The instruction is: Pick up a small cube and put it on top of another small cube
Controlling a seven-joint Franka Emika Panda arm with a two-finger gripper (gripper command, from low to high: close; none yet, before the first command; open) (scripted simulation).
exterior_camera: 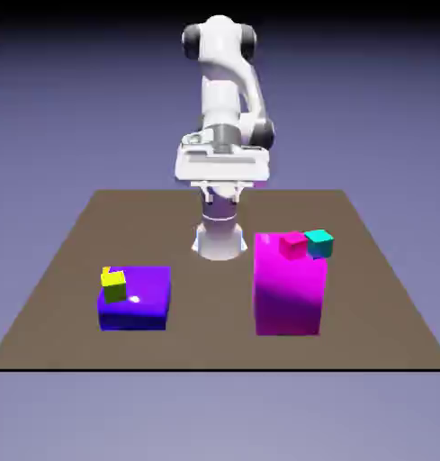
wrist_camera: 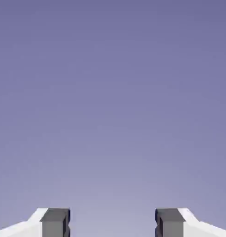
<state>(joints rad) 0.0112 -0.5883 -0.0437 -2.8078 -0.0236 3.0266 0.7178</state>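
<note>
Wide apart, my jaws held nothing; with only backdrop between the fingertips of my gripper (wrist_camera: 113, 223), I judged that spread useful for receiving a cube later. I hung high above the table (exterior_camera: 196, 351), which probably gave me room to travel over everything.

Largest of the pieces, the magenta block (exterior_camera: 289, 297) stood tall toward the exterior view's right, an obstacle worth clearing. Lower and wider, the blue block (exterior_camera: 138, 306) lay toward the left. Near the magenta block's top showed the cyan cube (exterior_camera: 318, 243) and the pink cube (exterior_camera: 293, 247), though I couldn't tell what bore them.

By the blue block's left end was the yellow cube (exterior_camera: 113, 287) with olive-green sides. Smallest, the tiny golden-yellow cube (exterior_camera: 106, 270) peeped out just behind it, mostly hidden; its support was unclear. That crowding, I reckoned, called for a careful approach from above.
</note>
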